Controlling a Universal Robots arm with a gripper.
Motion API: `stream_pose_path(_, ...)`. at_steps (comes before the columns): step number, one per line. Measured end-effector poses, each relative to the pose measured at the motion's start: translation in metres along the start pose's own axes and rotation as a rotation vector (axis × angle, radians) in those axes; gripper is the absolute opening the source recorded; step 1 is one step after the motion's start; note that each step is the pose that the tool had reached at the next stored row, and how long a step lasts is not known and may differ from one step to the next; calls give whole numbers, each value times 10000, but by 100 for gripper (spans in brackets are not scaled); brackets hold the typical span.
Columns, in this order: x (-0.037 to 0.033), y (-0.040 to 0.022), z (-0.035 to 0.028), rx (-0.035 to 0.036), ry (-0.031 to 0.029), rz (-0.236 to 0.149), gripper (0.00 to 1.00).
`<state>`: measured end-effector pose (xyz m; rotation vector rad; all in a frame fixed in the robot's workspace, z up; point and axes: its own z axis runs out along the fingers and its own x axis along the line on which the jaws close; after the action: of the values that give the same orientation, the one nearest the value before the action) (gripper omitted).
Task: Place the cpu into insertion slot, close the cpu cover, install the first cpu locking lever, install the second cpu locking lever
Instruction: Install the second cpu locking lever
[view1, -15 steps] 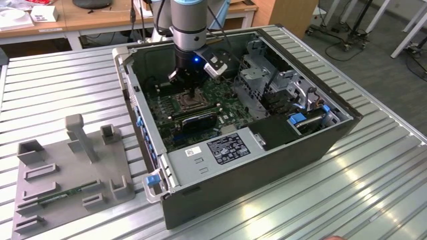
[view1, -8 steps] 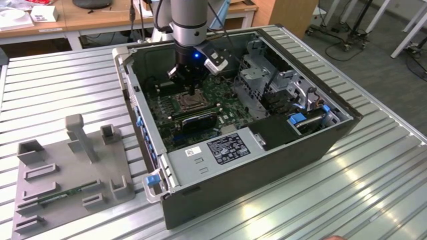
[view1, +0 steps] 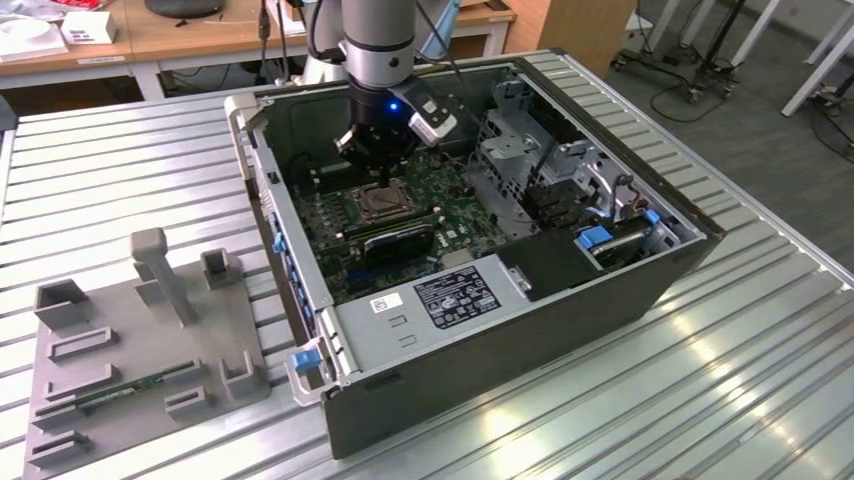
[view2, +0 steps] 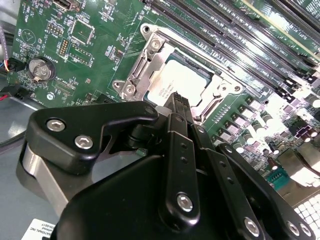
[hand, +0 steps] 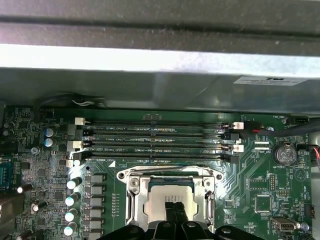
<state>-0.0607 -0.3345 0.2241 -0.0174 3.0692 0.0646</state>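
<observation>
The cpu (view2: 192, 80) lies flat in the insertion slot (view1: 378, 205) on the green board, its silvery top showing in both wrist views (hand: 167, 189). The cpu cover (view2: 150, 62) is down around it as a silver frame (hand: 136, 192). My gripper (view1: 384, 178) hangs inside the open computer case, just above the slot. Its fingertips (view2: 176, 99) are pressed together with nothing between them and hover over the cpu's near edge (hand: 175, 206). I cannot tell whether they touch the chip.
Long black memory slots (hand: 155, 140) run beside the socket. A metal drive cage (view1: 514, 150) and the power supply (view1: 441, 295) crowd the case's other sides. A grey fixture (view1: 134, 340) with a memory stick sits on the ribbed table at the exterior view's left.
</observation>
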Motion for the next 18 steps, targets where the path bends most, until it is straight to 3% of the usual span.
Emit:
stream_pose_path(2,-8,3,-104,0,0,-1,11)
stream_pose_path(13,-8,3,-109,0,8,0,11)
stream_pose_path(15,-13,3,-109,0,185,6,11)
stream_pose_path(16,-14,3,-109,0,246,10,11)
stream_pose_path(18,-13,2,-109,0,270,13,11)
